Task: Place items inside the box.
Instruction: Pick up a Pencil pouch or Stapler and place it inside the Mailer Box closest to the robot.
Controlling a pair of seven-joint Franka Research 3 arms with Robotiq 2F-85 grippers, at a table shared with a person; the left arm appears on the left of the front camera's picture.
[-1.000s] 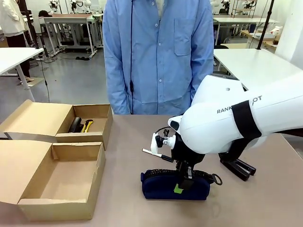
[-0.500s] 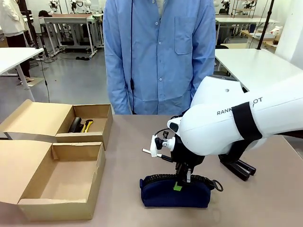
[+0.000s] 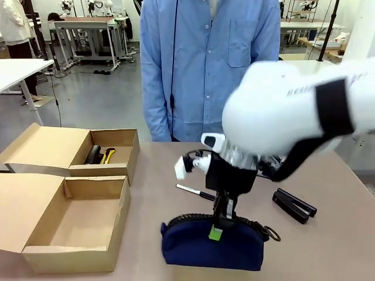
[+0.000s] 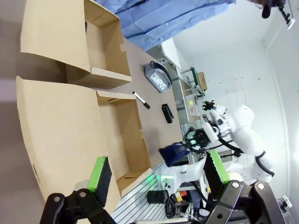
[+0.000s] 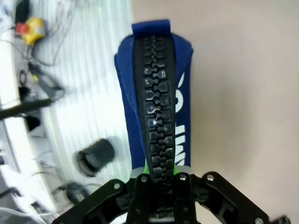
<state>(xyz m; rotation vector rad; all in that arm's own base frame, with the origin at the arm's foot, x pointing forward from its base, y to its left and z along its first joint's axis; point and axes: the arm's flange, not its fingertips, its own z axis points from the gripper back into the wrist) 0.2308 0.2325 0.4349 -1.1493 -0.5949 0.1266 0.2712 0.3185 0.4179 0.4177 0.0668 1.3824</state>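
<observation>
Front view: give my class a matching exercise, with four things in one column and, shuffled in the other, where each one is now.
Things:
1. navy pouch
2. marker
3. utility knife
4. black clip-like tool

Places:
A. inside the far box
B. lying on the table at the robot's right side
C. pinched at its zip by the right gripper
D. lying mid-table, just beyond the pouch

Pairs: 1-C, 2-D, 3-A, 4-B.

Navy pouch [image 3: 199,253], black zipper [image 5: 156,107]; brown cardboard box [image 3: 73,259].
</observation>
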